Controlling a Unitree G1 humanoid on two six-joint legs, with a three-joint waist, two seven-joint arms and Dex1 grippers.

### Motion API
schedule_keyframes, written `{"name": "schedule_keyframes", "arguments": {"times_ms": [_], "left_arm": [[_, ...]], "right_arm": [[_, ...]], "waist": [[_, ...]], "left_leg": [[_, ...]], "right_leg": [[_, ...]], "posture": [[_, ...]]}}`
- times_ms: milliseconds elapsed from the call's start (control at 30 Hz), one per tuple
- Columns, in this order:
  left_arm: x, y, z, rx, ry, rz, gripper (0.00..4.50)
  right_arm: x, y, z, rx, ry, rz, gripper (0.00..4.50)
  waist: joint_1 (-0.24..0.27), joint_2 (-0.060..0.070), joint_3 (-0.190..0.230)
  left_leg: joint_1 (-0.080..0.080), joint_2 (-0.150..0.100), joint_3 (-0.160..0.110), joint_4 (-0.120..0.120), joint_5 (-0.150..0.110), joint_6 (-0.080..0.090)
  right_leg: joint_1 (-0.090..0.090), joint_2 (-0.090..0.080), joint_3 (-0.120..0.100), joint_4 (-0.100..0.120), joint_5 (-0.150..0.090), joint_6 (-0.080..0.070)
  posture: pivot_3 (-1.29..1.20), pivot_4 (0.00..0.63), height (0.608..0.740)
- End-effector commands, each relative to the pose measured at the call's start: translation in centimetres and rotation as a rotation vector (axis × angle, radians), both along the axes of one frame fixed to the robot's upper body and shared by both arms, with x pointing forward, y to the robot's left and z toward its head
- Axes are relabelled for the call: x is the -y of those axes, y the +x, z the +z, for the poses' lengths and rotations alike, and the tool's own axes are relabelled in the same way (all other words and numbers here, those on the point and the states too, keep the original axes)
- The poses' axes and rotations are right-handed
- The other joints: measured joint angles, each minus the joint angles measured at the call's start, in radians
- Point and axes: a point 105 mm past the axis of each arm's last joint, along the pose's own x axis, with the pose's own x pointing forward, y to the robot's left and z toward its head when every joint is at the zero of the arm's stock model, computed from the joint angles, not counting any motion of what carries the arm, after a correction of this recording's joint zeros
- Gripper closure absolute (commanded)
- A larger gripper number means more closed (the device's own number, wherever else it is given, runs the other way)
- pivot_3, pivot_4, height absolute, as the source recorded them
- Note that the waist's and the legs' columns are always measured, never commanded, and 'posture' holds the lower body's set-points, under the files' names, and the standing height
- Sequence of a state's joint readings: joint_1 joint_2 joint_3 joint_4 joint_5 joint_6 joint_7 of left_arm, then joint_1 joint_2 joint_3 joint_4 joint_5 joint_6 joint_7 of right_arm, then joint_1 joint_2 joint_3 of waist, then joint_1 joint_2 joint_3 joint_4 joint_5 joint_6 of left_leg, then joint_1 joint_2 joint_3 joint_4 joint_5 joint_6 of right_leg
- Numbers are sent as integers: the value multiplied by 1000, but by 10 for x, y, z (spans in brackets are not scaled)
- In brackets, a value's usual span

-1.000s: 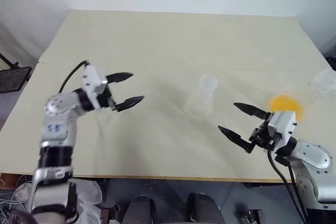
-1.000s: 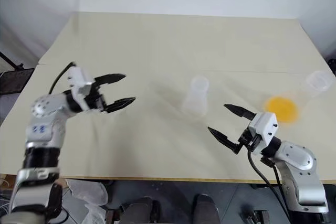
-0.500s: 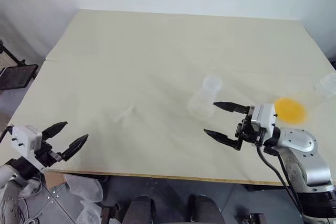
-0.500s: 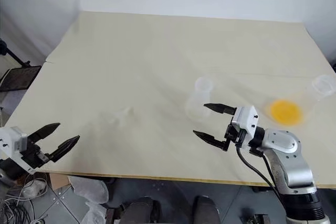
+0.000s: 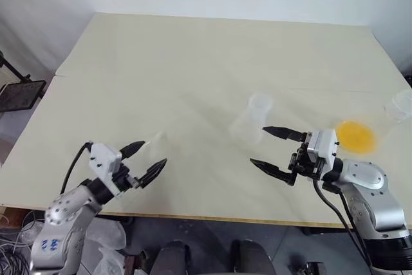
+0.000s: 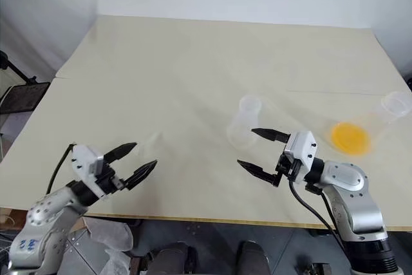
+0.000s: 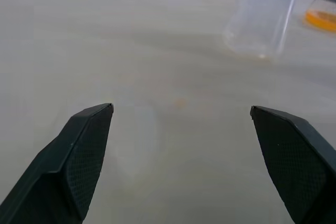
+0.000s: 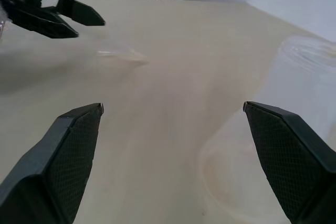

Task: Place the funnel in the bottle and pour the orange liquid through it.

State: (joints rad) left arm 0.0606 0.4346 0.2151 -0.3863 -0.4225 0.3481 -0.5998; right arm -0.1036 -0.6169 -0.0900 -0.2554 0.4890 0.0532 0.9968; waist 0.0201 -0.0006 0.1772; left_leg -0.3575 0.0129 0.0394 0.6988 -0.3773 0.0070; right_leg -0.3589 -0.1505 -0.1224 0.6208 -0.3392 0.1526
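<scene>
- While both grippers gape wide and empty, the right gripper (image 5: pixel 275 148) sits just beside the bottle (image 5: pixel 250 119).
- From the right wrist, a faint clear funnel (image 8: pixel 121 56) (hard to make out from the head) lies near the left gripper (image 8: pixel 55 17), well apart from the bottle.

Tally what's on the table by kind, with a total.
Clear flasks: 2, the bottle and the larger flask holding the orange liquid
Clear funnel: 1
Total: 3
</scene>
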Motion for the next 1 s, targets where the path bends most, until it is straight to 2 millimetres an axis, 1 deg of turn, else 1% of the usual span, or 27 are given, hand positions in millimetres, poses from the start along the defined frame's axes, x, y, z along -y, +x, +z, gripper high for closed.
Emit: {"name": "schedule_keyframes", "arguments": {"times_ms": [33,133,200,267,333,433,600,700,767,800,867,933,1000], "left_arm": [[7,13,-6,-6,22,11,44],[3,28,-9,-23,46,63,44],[-5,36,-12,-32,81,112,44],[-12,42,-11,-40,80,154,44],[-22,47,-6,-37,54,190,436],[-26,46,-7,-48,82,176,1202],[-31,46,-6,-53,87,168,2833],[-33,48,-5,-48,93,165,3713],[-34,50,0,-29,91,147,4308],[-34,51,3,-17,88,138,4495],[-33,52,16,36,82,102,4495],[-30,54,36,108,79,37,4495],[-28,55,48,148,103,-10,4495]], "right_arm": [[-2,-5,9,40,3,4,0],[-3,-6,9,37,8,8,0],[-3,-7,10,36,9,8,0],[-3,-7,10,35,9,7,0],[-4,-8,9,33,11,3,0],[-4,-9,8,31,14,-3,0],[-4,-9,8,34,18,-11,0],[-4,-9,8,36,17,-14,0],[-3,-8,8,40,16,-18,0],[-3,-9,8,43,15,-21,0],[-1,-9,9,50,11,-32,0],[4,-10,10,61,9,-59,0],[7,-11,10,63,5,-73,0]], "waist": [[-3,0,0],[-3,0,0],[-5,0,0],[-5,0,0],[-4,0,0],[-3,0,0],[-2,0,0],[-2,0,0],[-1,0,0],[0,0,0],[0,0,0],[2,0,0],[4,0,0]], "left_leg": [[0,0,1,0,0,0],[0,0,1,0,0,0],[0,1,1,0,0,0],[0,0,1,0,0,0],[0,0,1,0,0,0],[0,0,0,0,0,0],[0,0,0,0,0,0],[0,0,0,0,0,0],[0,0,0,0,0,0],[0,0,0,0,0,0],[0,0,1,0,0,0],[0,0,1,0,0,0],[0,0,0,0,0,0]], "right_leg": [[0,0,0,0,0,0],[0,1,0,0,0,0],[0,1,0,0,0,0],[0,1,0,0,0,0],[0,1,0,0,0,0],[0,1,0,0,0,0],[0,0,0,0,0,0],[0,0,0,0,0,0],[0,0,0,0,0,0],[0,0,0,0,0,0],[0,0,0,0,0,0],[0,0,0,0,0,0],[0,0,-1,0,0,0]], "posture": [[0,150,740],[0,150,740],[0,150,740],[0,150,740],[0,150,740],[0,150,740],[0,150,740],[0,150,740],[0,150,740],[0,150,740],[0,150,740],[0,150,740],[0,150,740]]}}
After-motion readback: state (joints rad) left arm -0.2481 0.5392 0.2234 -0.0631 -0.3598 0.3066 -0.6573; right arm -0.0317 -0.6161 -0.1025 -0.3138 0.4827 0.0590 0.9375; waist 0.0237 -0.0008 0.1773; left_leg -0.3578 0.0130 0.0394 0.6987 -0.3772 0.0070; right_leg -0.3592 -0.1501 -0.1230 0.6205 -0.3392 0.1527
